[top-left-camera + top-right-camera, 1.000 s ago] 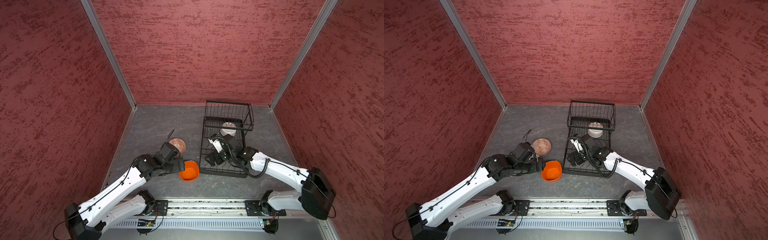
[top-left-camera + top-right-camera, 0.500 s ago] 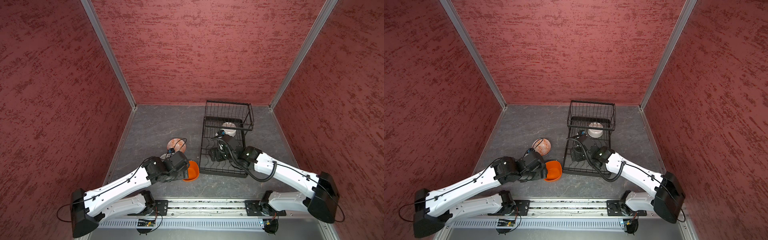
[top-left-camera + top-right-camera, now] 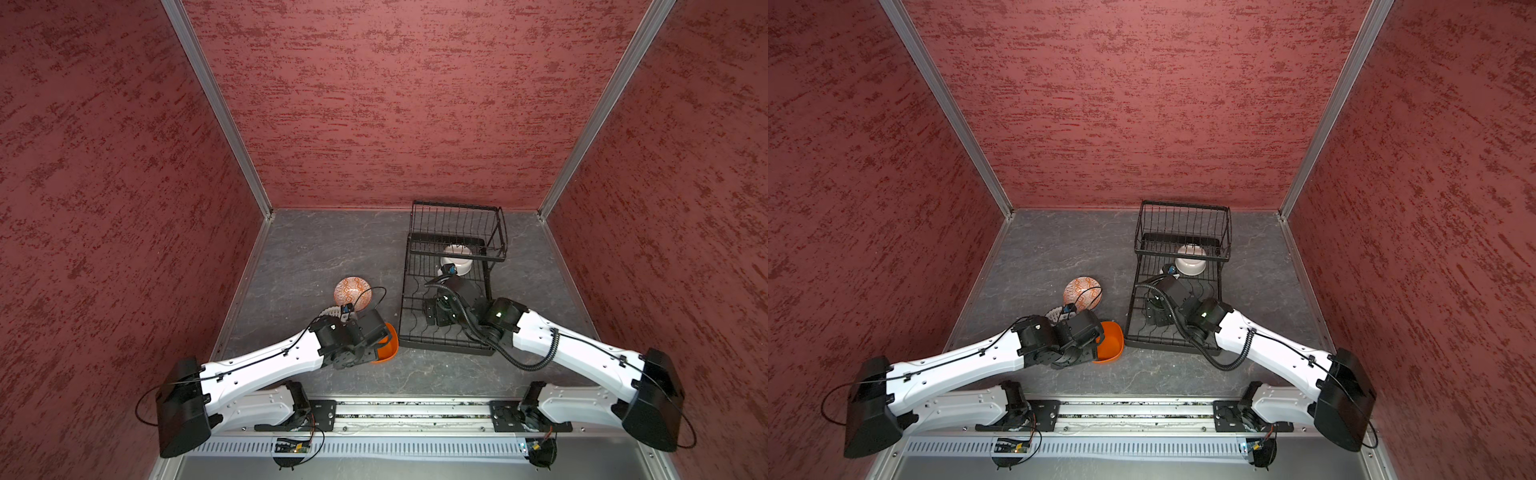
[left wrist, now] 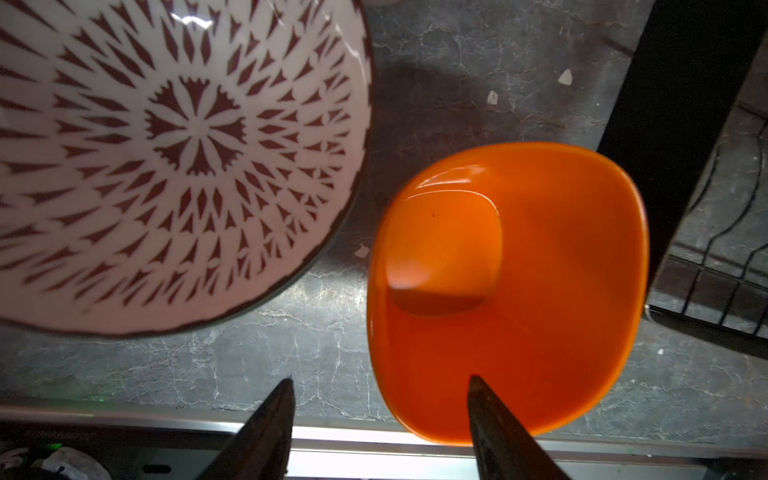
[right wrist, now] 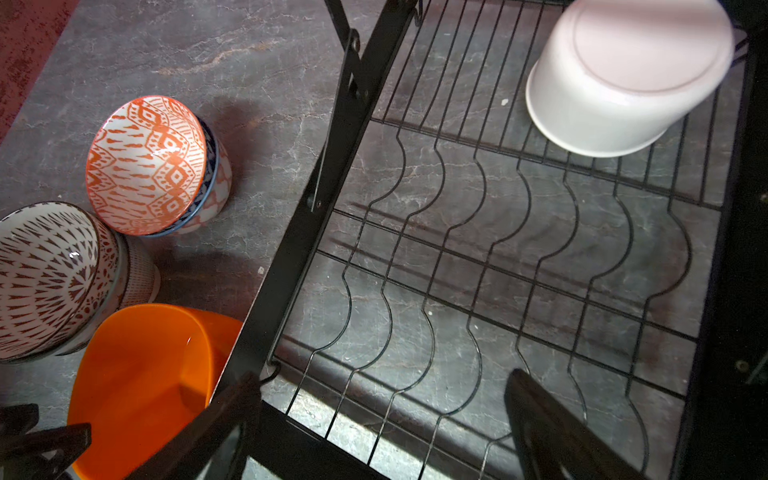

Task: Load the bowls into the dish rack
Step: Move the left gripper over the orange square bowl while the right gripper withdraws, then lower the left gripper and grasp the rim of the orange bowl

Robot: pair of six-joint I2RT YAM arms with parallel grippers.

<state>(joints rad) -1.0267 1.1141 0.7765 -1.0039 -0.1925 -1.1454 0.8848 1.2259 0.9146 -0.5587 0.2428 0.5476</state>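
Three red walls [image 3: 407, 104] are boxing in your grey floor [image 3: 316, 249]. In both top views, reading the floor's middle as the dial's hub, its widest bare stretch is lying from 9 to 11 o'clock, between the left wall and the dish rack [image 3: 446, 351]. The rack is standing at 2 o'clock, raised basket toward 12 and flat base running toward 6, leaving you a narrower lane of floor along its 3 o'clock edge.

Your right arm [image 3: 582, 355] is extending in from 5 o'clock over the base. Your left arm [image 3: 266, 365] is extending from 7 o'clock, ending at the rack's near left corner.

The dark-patterned bowl [image 4: 166, 158] is sitting at 10 o'clock of that corner, mostly hidden under the left wrist, and the red-orange bowl [image 3: 347, 289] is sitting mouth-up just beside it toward 1 o'clock. The white bowl [image 3: 461, 262] is lying bottom-up and tilted at the base's 12 o'clock end, partly under the basket's edge. The orange bowl [image 4: 519, 270] is sitting on the floor just beside that corner; whether they are touching you cannot tell.

The right gripper [image 5: 374, 386] is hanging over the base's curved divider wires, fingers [image 5: 540, 415] spread wide, holding nothing. The left gripper [image 4: 379, 380] is standing partly open astride the orange bowl's 7 o'clock rim, one finger inside, one outside, clamping nothing.
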